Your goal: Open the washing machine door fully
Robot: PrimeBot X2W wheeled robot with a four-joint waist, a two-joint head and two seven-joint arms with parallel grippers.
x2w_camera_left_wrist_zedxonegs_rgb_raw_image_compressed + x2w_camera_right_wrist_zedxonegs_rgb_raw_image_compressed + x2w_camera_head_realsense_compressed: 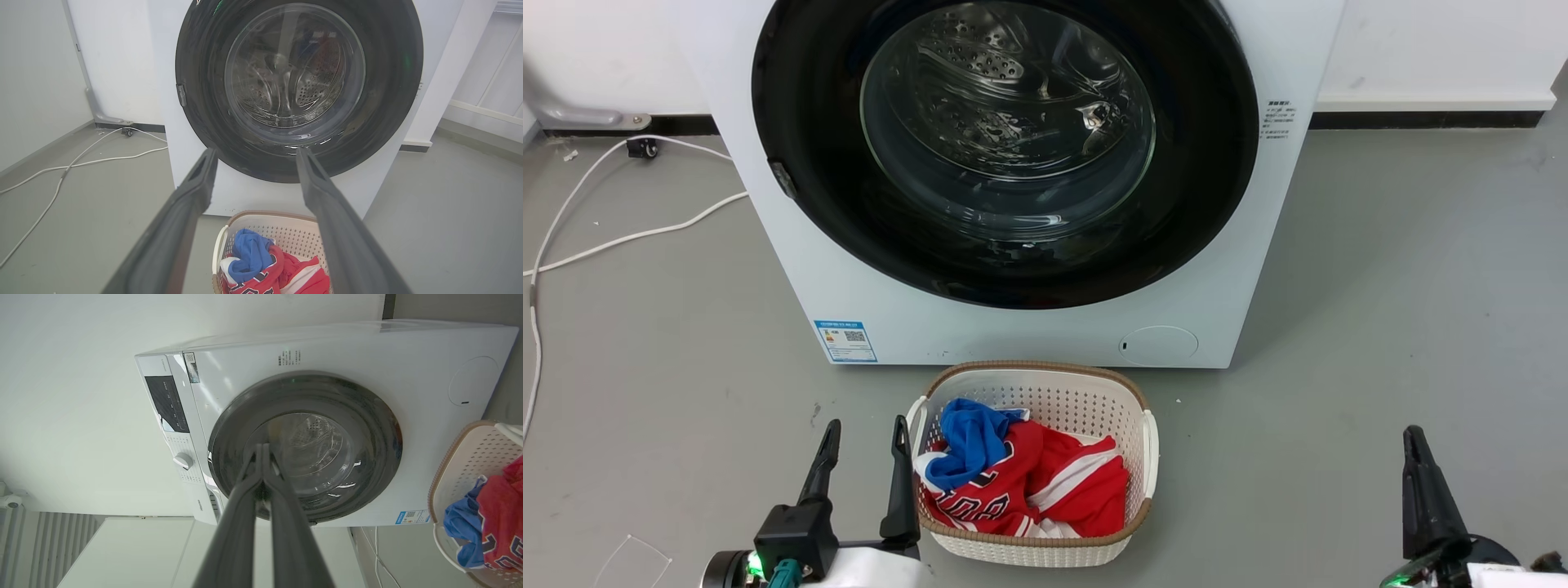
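Black-fingered left hand (pixel 866 423) gapes wide, empty; right hand (pixel 261 449) pinched together, holding nothing.

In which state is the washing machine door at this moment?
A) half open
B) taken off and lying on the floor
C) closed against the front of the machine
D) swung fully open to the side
C: the washing machine door sits flush in the machine's white front, with no gap visible at its rim.

Cropped and illegible
Upper edge crops the washing machine door (pixel 1009 131); print on the blue label (pixel 845 340) is too small to read.
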